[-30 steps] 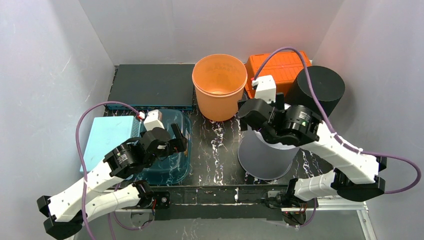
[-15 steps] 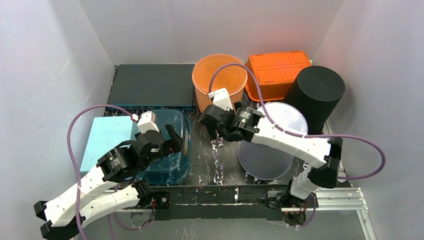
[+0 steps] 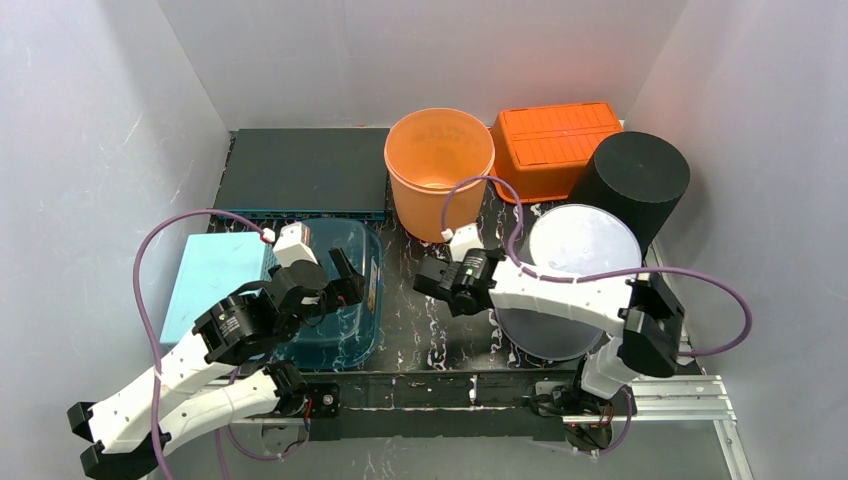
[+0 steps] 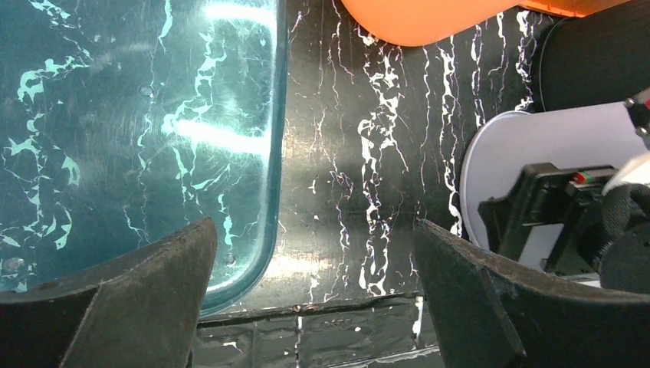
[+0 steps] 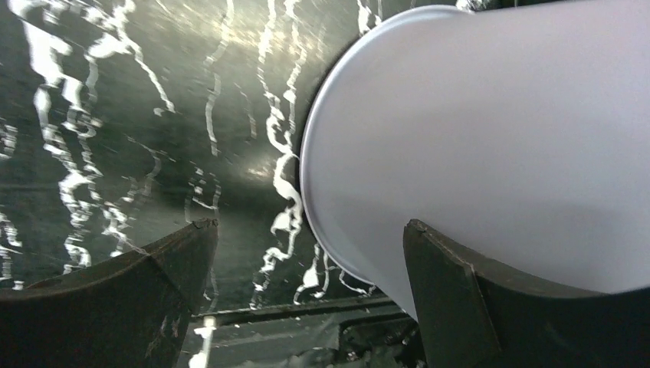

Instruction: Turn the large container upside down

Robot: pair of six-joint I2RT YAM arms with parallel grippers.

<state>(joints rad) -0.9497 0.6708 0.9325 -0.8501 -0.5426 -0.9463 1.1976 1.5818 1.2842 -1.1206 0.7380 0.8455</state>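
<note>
1. Change: the right gripper (image 3: 428, 280) has come off the top of the white container (image 3: 585, 245). It has swung left and low, to the bare strip of table (image 3: 420, 335) beside the container's left wall.
2. The right gripper's fingers are spread wide with nothing between them. The right wrist view shows only marbled table and the container's lip in the gap.
3. The container stands at the near right of the table, closed narrow end up and wide rim down. The black cylinder (image 3: 640, 180) is just behind it; we cannot tell whether they touch. We judge the flip done, with only the retreat left.
4. The left gripper (image 3: 345, 280) has barely shifted. It hovers over the right rim of the teal bin (image 3: 350, 345), fingers spread and holding nothing.
5. Edges: the container's rim sits near the front table edge. One right finger is just beside that rim, so a sweep to the right could nudge the container.
6. Open room: the strip between the teal bin and the container runs back to the orange bucket (image 3: 440, 215). It is narrow, and the two grippers face each other across it. Straight up looks the freest exit.
</note>
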